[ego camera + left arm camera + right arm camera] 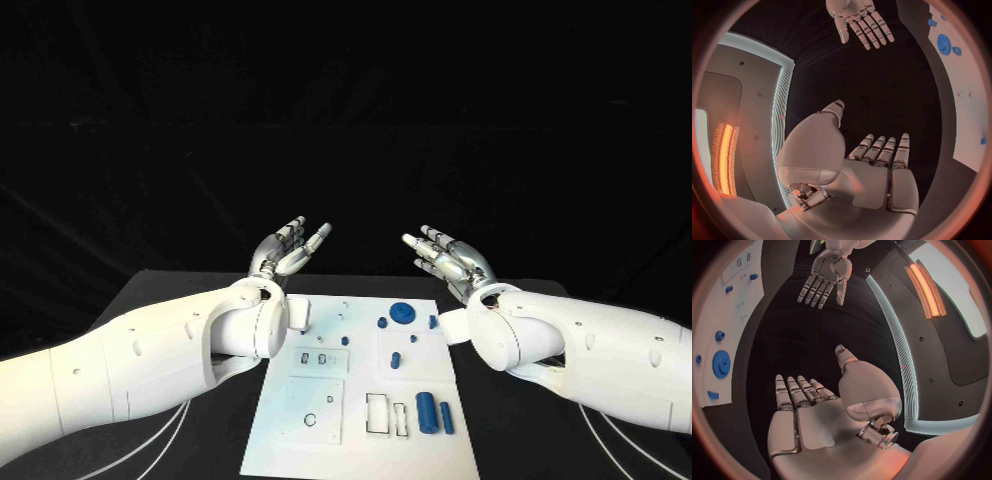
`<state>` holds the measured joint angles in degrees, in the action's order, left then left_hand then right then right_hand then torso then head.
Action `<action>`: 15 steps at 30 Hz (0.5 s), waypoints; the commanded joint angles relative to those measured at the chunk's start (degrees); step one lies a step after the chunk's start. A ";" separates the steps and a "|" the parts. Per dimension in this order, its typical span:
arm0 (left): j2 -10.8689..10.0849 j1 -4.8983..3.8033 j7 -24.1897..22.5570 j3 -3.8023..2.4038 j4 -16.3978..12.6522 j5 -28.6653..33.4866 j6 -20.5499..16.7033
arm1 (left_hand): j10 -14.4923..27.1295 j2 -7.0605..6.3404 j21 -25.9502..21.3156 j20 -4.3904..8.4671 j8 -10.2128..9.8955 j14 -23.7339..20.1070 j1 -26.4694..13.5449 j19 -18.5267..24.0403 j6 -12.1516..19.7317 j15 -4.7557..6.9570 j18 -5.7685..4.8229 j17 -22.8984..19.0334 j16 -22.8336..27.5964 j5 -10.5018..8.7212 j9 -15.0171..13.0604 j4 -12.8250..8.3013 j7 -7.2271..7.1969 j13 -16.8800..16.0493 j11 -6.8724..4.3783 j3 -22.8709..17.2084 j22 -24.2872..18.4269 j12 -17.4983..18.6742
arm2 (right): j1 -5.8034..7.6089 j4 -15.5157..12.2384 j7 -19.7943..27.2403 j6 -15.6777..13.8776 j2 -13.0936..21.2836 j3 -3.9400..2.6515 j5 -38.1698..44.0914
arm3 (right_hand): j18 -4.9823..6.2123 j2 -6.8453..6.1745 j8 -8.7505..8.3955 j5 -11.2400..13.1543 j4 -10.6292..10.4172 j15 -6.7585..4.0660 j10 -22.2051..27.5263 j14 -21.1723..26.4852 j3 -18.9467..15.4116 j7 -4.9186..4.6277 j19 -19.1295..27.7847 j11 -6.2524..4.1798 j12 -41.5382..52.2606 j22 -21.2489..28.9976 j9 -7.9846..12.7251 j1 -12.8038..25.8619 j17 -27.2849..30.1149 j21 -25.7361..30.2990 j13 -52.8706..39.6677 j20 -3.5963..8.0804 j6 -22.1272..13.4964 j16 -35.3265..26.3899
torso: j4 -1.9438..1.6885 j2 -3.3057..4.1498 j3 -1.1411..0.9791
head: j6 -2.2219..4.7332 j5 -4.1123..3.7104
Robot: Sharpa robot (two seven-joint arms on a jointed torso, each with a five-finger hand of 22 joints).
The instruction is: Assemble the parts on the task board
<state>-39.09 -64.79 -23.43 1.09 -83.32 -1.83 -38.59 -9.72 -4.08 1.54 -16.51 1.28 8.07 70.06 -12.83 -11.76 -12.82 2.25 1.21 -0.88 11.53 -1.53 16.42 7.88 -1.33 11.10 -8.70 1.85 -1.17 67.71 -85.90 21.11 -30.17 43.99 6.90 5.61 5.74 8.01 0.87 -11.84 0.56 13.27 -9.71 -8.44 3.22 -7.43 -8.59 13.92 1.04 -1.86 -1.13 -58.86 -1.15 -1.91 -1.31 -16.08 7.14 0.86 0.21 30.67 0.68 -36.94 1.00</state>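
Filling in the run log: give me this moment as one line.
left hand: open, raised, holds nothing | right hand: open, raised, holds nothing | task board: on table | blue parts: lying on board, untouched

A black worktop fills the lower middle of the head view, its far edge meeting a black backdrop that hangs behind it in soft folds. Thin pale curved lines run over the worktop surface near its left and right sides. The dark worktop surface also shows in the wrist views.
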 commanded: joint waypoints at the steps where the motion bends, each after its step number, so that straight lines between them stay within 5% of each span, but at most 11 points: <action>1: 0.10 -0.07 0.82 -0.04 -0.06 -1.17 2.06 | -0.20 -0.01 0.36 -0.51 0.31 0.22 1.10 0.05 -0.59 -0.43 1.12 0.07 -0.37 0.22 -0.07 0.36 5.77 -0.07 0.67 -0.11 0.06 -0.21 | 0.61 0.41 -4.27 8.75 -0.14 0.47 4.76 | 0.41 0.21 0.61 -0.57 1.85 0.92 -2.48 -2.05 0.25 -9.14 -0.65 0.88 0.60 -0.36 -0.29 -3.66 -0.28 -0.96 -0.31 -0.75 2.21 0.59 | 0.00 0.00 0.02 | 0.00 0.01; 4: 0.10 -0.07 0.82 -0.04 -0.06 -1.17 2.06 | -0.48 0.05 0.39 -0.51 0.34 0.41 1.21 0.07 -0.80 -0.48 1.12 0.10 -0.41 0.21 -0.10 0.36 5.97 -0.11 0.89 -0.12 0.07 -0.25 | 0.86 0.55 -4.64 9.45 -0.17 0.69 5.08 | 0.41 0.25 0.73 -0.81 2.46 0.99 -3.60 -3.05 0.28 -9.18 -0.97 0.94 0.69 -0.53 -0.39 -4.39 -0.37 -1.30 -0.40 -0.74 3.19 0.68 | 0.00 0.00 0.02 | 0.00 0.01; 5: -2.87 -0.13 0.87 -0.04 -2.14 -1.15 3.63 | -0.53 0.06 0.39 -0.51 0.35 0.45 1.23 0.08 -0.84 -0.48 1.12 0.10 -0.41 0.21 -0.10 0.36 6.01 -0.11 0.93 -0.13 0.07 -0.26 | 1.81 0.74 -3.20 7.18 1.24 0.69 12.52 | 0.41 0.26 0.76 -0.89 2.61 1.02 -3.83 -3.26 0.30 -9.19 -1.04 0.95 0.71 -0.56 -0.41 -4.56 -0.38 -1.38 -0.42 -0.75 3.40 0.70 | 0.05 0.54 0.01 | -0.74 -0.59; 10: -3.89 -0.18 0.92 -0.05 -2.95 -1.15 4.08 | -1.02 0.19 0.44 -0.51 0.42 0.76 1.42 0.05 -1.29 -0.44 1.13 0.14 -0.45 0.20 -0.15 0.34 6.34 -0.16 1.30 -0.14 0.10 -0.32 | 2.24 0.92 -2.66 6.57 1.52 0.68 13.79 | 0.35 0.29 0.90 -1.24 3.54 1.16 -5.41 -4.92 0.43 -9.28 -1.65 1.08 0.83 -0.83 -0.53 -5.59 -0.52 -1.95 -0.53 -0.74 4.76 0.85 | 0.15 0.85 -0.02 | -0.75 -0.61; 15: -4.93 -0.32 0.60 -0.05 -3.61 -1.14 4.51 | -3.04 0.72 0.60 -0.53 0.66 2.21 1.83 -0.18 -3.01 -0.75 1.11 0.31 -0.65 0.15 -0.33 0.30 7.17 -0.35 2.21 -0.20 0.17 -0.56 | 2.72 1.07 -2.91 6.42 1.82 0.68 15.80 | -0.18 -0.46 1.49 0.08 6.34 1.72 -10.47 -11.42 0.74 -9.49 -4.77 1.67 1.38 -1.80 -0.92 -8.85 -1.08 -3.94 -0.91 -0.80 8.83 1.73 | 0.14 1.16 -0.05 | -0.98 -0.62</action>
<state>-43.85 -64.95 -22.45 1.09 -86.78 -2.35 -36.02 -12.57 -3.46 1.77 -16.80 1.73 10.12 71.46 -12.71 -14.57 -13.62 2.26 1.47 -1.33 11.63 -1.83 16.52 8.09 -1.64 13.31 -8.79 1.95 -1.56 70.30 -84.83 18.21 -24.79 45.74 7.64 16.97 5.75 7.57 2.17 -11.95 6.70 14.92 -19.86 -19.40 3.91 -8.08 -13.15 15.53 2.20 -3.59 -2.02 -67.43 -2.20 -5.67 -2.23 -16.87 15.75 2.48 0.34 31.55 0.65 -37.77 0.38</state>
